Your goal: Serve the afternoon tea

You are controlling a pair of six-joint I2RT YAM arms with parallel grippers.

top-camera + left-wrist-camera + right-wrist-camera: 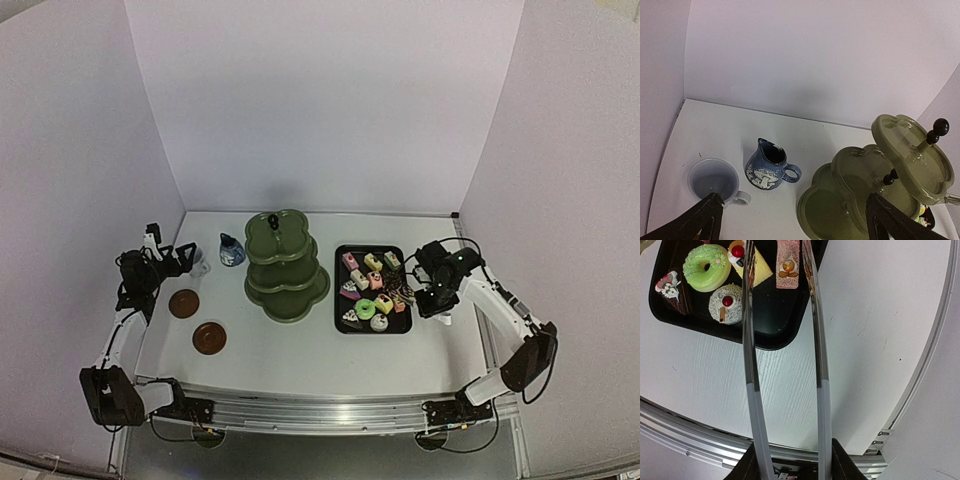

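The olive-green three-tier stand [287, 265] [875, 190] stands mid-table with bare tiers. Left of it sit the dark-blue pot [231, 250] [767, 167] and the white mug [200, 266] [715, 180]. Two brown coasters [184, 303] [209, 338] lie nearer the front. Several small cakes [372, 288] fill the black tray [397, 327] [771, 342]. My left gripper [168, 258] [792, 231] is open just left of the mug. My right gripper [437, 298] [792, 462] is shut on metal tongs [751, 365], whose arms straddle a pink slice [788, 262].
White walls close in the table on three sides. A metal rail [690, 432] runs along the near edge. In the right wrist view a green doughnut [706, 266], a grey round cake [727, 302] and a chocolate slice [672, 287] lie left of the tongs.
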